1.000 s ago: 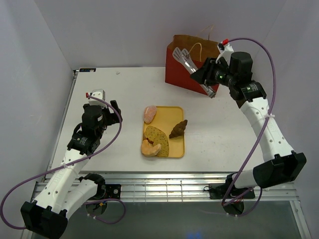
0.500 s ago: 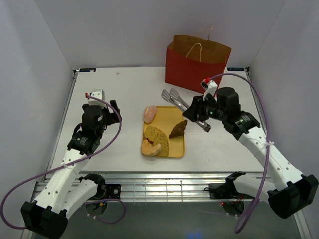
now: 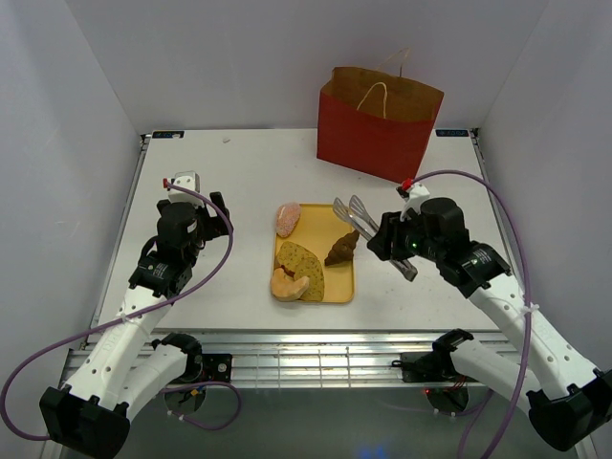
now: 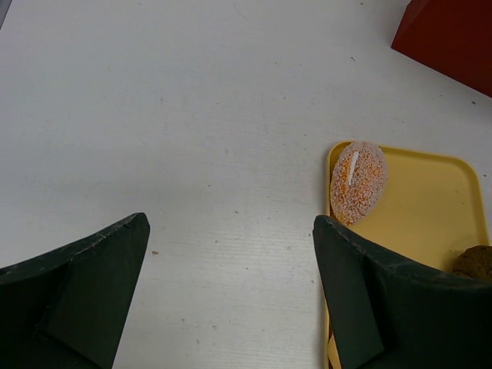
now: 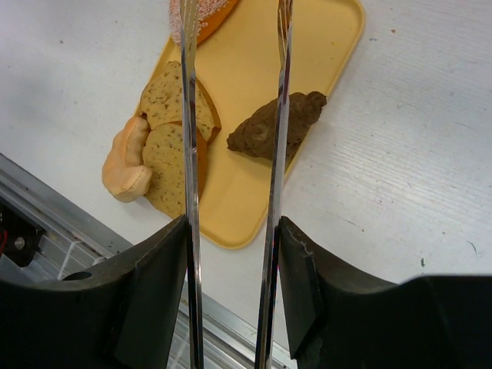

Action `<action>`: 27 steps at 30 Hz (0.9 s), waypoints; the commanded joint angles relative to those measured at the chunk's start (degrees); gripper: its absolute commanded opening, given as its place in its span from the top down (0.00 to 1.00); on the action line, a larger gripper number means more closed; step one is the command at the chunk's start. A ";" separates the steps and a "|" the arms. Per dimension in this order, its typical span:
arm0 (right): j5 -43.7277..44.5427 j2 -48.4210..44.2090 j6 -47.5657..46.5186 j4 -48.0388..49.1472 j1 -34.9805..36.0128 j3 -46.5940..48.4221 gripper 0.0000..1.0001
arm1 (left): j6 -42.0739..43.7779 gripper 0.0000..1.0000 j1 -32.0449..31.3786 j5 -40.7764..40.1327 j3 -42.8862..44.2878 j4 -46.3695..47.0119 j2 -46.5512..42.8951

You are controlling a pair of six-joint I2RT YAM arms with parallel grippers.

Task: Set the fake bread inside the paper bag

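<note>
The red paper bag stands open at the back of the table. Fake bread lies on the yellow tray: a pinkish roll, speckled slices, a pale bun and a dark brown croissant. My right gripper is shut on metal tongs and holds them above the tray's right edge. In the right wrist view the two open tong arms straddle the tray, one crossing the croissant, the other the slices. My left gripper is open and empty, left of the tray.
The table's near edge with a metal rail lies just below the tray. The bag's corner and the pinkish roll show in the left wrist view. White walls close in on three sides.
My right arm has swung the tongs from the bag's mouth down and forward to just above the tray's right side. The left arm has not moved.
</note>
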 commanded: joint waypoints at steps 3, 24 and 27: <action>5.28 -3.62 1.39 -1.11 0.10 -2.04 0.46 | 0.02 0.02 -0.27 -0.46 0.58 0.42 -0.74; 8.98 -4.51 7.46 3.19 0.10 -12.06 0.41 | 0.02 0.02 -0.27 0.42 0.58 0.50 -0.22; 8.98 -3.72 7.63 4.16 0.10 -12.50 0.41 | 0.02 0.02 -0.27 0.60 0.58 0.50 -0.22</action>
